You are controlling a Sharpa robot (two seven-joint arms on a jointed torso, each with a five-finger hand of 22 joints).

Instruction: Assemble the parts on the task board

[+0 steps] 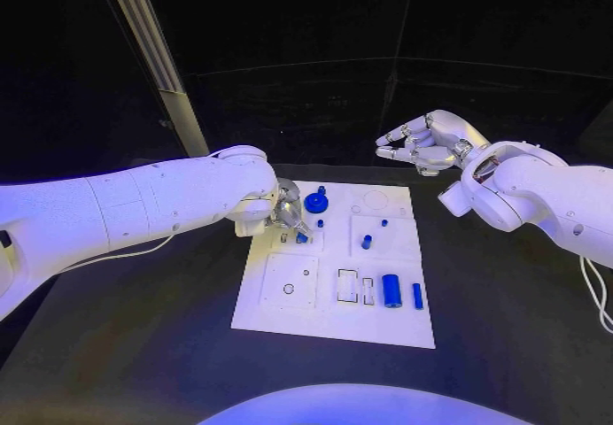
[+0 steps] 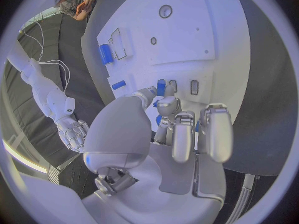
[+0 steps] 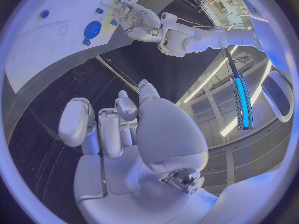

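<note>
While the left hand sits low over the far left part of the task board, it pinches a small blue peg between thumb and fingertip, above the board's surface beside a row of little slots. Just next to it lies the blue round disc. Two more blue cylinders lie near the board's right edge. The right hand hangs well off beyond the board's far edge (fingers loosely curled, holding nothing).

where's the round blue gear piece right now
In the head view the blue gear stands at the task board's far end, just right of the left hand.
</note>
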